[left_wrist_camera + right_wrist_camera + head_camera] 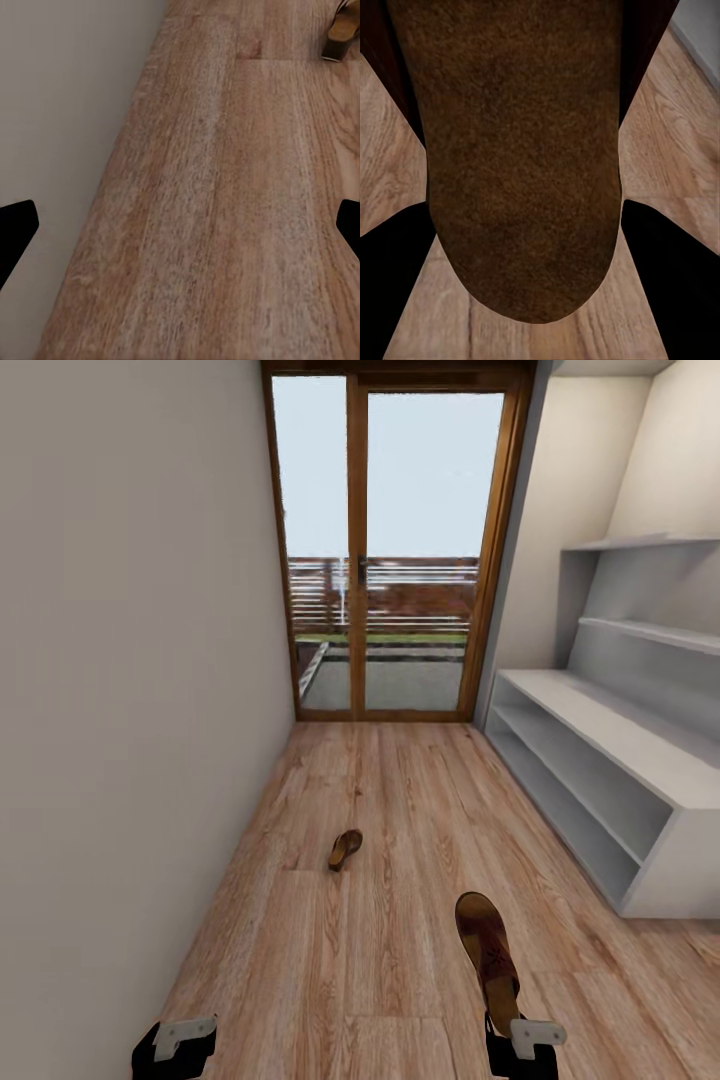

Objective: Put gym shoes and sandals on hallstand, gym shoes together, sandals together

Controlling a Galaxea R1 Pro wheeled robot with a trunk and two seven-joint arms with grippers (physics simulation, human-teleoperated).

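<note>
One brown sandal (345,849) lies on the wood-plank corridor floor (400,800), mid-corridor ahead of me. My right gripper (521,1046) is shut on the heel end of the second sandal (487,948), which is held off the floor with its toe pointing away. In the right wrist view its tan-brown footbed (521,150) sits between the black fingers (675,285). My left gripper (176,1044) hangs low near the left wall, open and empty, and the left wrist view shows its fingertips (15,229) spread wide. The white hallstand (600,760) stands along the right wall. The gym shoes are out of view.
A plain wall (130,710) runs close along the left. A wood-framed glass door (395,550) closes the corridor's far end. White wall shelves (650,630) hang above the hallstand. The floor sandal's edge (341,30) appears in the left wrist view.
</note>
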